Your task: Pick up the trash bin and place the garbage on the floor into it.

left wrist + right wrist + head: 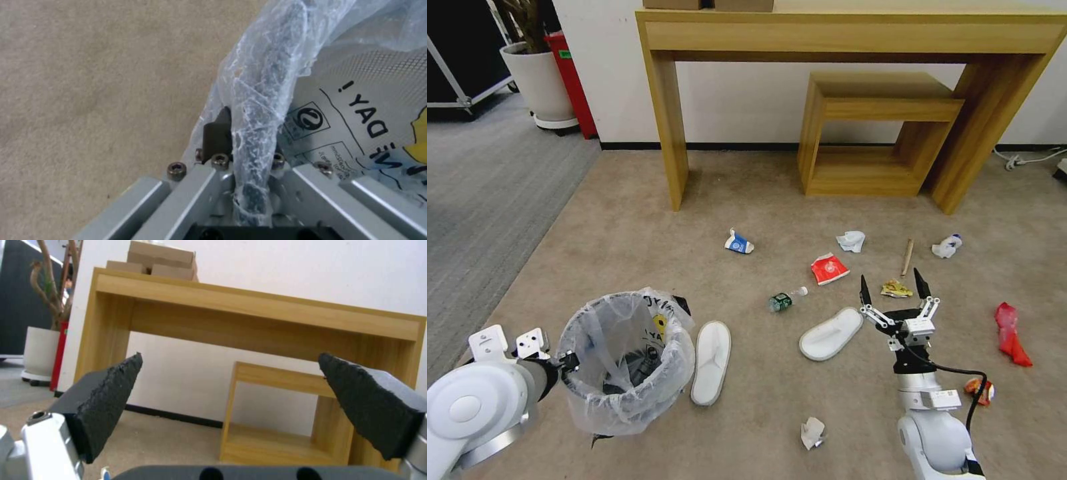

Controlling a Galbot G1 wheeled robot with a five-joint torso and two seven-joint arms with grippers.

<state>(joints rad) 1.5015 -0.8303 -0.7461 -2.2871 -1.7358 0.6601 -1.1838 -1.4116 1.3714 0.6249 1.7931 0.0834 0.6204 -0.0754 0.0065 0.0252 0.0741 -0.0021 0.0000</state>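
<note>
we hold trash bin (624, 363) rim in left claw (242, 140) | right claw (894, 293) wide, empty | slipper (831, 333) just left of it, nearest, long axis diagonal

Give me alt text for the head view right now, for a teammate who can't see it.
The left gripper is shut on the rim of the bag-lined trash bin at lower left, while the right gripper hangs open over the beige carpet. Litter lies around it: two white slippers, a red cup, a small bottle.

Wooden console table (854, 33), nested wooden stool (880, 100), potted plant (537, 73)
</note>
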